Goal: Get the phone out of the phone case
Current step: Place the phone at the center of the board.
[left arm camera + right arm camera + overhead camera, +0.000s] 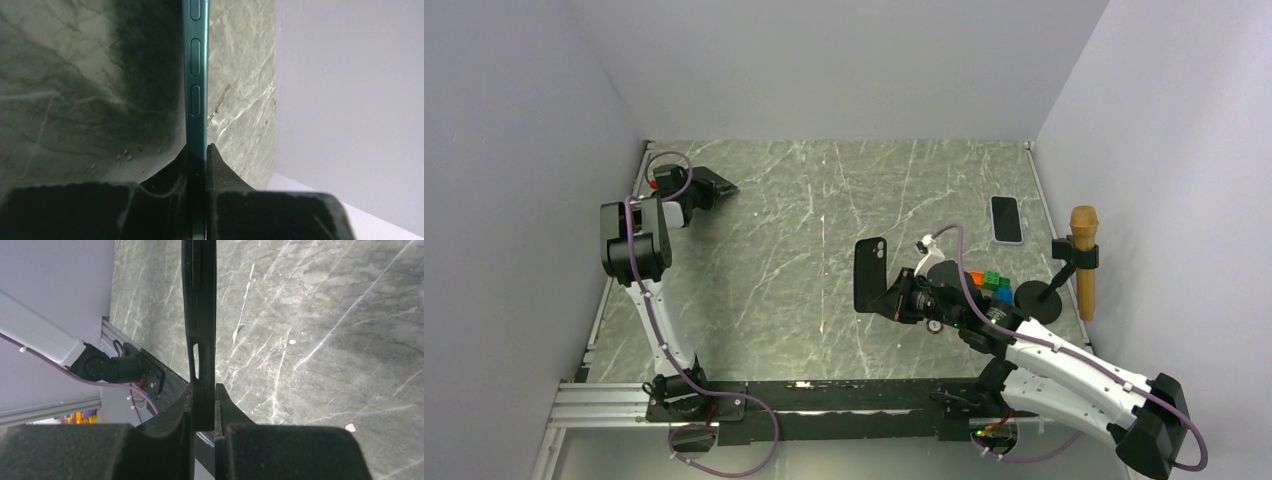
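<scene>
**Holding the phone (714, 183) and the phone case (870, 272) apart, one in each gripper**

The right gripper (202, 390) is clamped on one edge of the phone case, a black shell held above the grey marbled surface (804, 200) near its middle. The shell's open inside, with the camera cutout at its upper corner, faces the overhead camera. In the right wrist view the shell is seen edge-on, and the surface shows through a slot in its side wall.

The left gripper (197, 150) is closed tight on the phone, a teal handset well apart from the phone case, far to its left and farther back. In the left wrist view the handset is also edge-on, with three side buttons in a row beyond the fingertips.

To the right of the phone case and farther back, a second phone (1006, 219) lies flat with its dark screen up. Coloured blocks (990, 283) sit just right of the phone case, behind the right wrist. A gold microphone (1084, 255) on a black stand is farther right again.
</scene>
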You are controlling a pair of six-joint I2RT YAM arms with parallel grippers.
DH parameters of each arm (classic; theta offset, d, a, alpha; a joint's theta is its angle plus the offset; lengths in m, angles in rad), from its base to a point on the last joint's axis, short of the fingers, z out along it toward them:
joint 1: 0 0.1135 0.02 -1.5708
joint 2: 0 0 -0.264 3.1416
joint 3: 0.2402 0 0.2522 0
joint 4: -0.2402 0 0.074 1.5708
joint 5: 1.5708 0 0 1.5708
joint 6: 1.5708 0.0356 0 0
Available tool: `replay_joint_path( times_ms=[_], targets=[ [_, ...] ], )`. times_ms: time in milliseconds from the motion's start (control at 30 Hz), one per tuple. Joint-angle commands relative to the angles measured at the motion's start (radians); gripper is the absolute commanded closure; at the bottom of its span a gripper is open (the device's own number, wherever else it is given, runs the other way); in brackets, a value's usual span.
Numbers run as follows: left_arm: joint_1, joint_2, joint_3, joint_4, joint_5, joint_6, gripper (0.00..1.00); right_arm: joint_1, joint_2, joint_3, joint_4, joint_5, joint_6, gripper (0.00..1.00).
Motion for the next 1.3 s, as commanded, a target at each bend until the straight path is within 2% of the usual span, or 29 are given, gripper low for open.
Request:
replay_joint_path(
  times_ms=[0,100,200,300,333,400,500,600,700,867,1000,1133,1267],
  targets=[
    [-0.004,-0.036,0.026,0.032,-0.004,-0.015,0.84,0.008,-0.014,0.03,0.038,0.015,0.023,1.0],
    [-0.005,-0.05,0.025,-0.007,-0.003,0.001,0.72,0.012,0.004,0.028,0.062,0.006,0.027,1.0],
    [-0.007,-0.082,0.002,-0.02,-0.006,0.01,0.54,0.017,0.025,0.031,0.084,-0.004,0.027,1.0],
    [-0.011,-0.122,0.027,-0.142,-0.01,0.054,0.32,0.025,0.044,0.036,0.098,-0.006,0.027,1.0],
    [-0.012,-0.141,0.037,-0.187,-0.012,0.065,0.19,0.028,0.049,0.036,0.101,-0.005,0.026,1.0],
    [-0.013,-0.182,0.051,-0.33,-0.042,0.065,0.02,0.034,0.055,0.036,0.106,-0.004,0.024,1.0],
    [-0.013,-0.231,0.09,-0.58,-0.078,0.07,0.01,0.037,0.058,0.034,0.108,0.005,0.019,1.0],
    [-0.015,-0.295,0.07,-0.706,-0.096,0.087,0.0,0.037,0.057,0.031,0.108,0.009,0.014,1.0],
    [-0.018,-0.399,-0.056,-0.685,-0.087,0.102,0.01,0.037,0.049,0.016,0.115,0.014,0.015,1.0],
    [-0.044,-0.644,-0.364,-0.547,0.038,0.15,0.01,0.037,0.059,-0.037,0.132,0.004,0.024,1.0],
    [-0.181,-0.855,-0.547,-0.53,0.085,0.268,0.01,0.038,0.097,-0.077,0.199,-0.027,0.033,1.0],
    [-0.324,-0.984,-0.559,-0.606,0.06,0.416,0.01,0.024,0.194,-0.019,0.212,-0.042,-0.009,1.0],
    [-0.364,-1.084,-0.478,-0.681,-0.009,0.535,0.01,-0.043,0.369,0.1,0.2,-0.123,-0.079,1.0]
  ],
)
